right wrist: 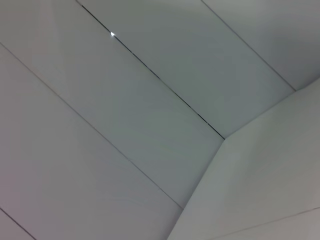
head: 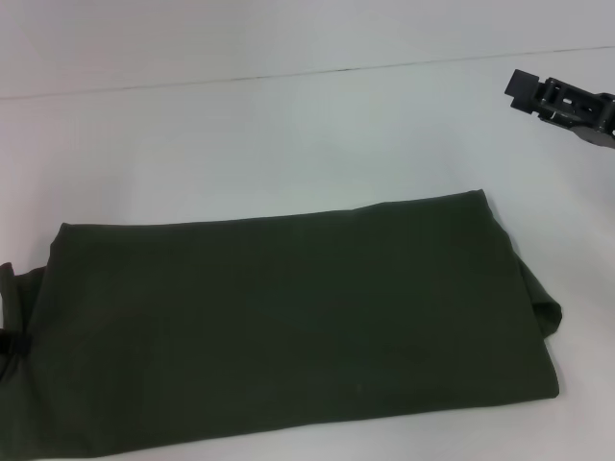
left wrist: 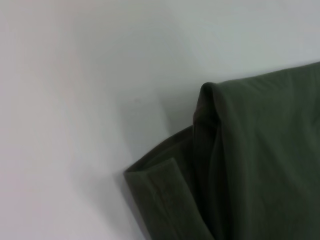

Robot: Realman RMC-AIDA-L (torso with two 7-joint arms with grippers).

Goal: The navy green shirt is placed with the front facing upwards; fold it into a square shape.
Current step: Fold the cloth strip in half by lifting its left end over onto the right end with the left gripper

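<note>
The navy green shirt [head: 288, 327] lies on the white table, folded into a long plain dark green band, and no lettering shows. A folded edge bulges out at its right end [head: 543, 307]. At the shirt's left end a small black part [head: 8, 343] shows at the picture's edge, probably my left gripper. The left wrist view shows a shirt corner [left wrist: 260, 165] with a hemmed fold [left wrist: 160, 185] lying on the table. My right gripper [head: 557, 99] hangs raised at the far right, well above and behind the shirt, holding nothing.
The white table [head: 288, 144] stretches behind and to the right of the shirt, up to a seam at the back wall [head: 288, 77]. The right wrist view shows only white wall panels [right wrist: 150, 125].
</note>
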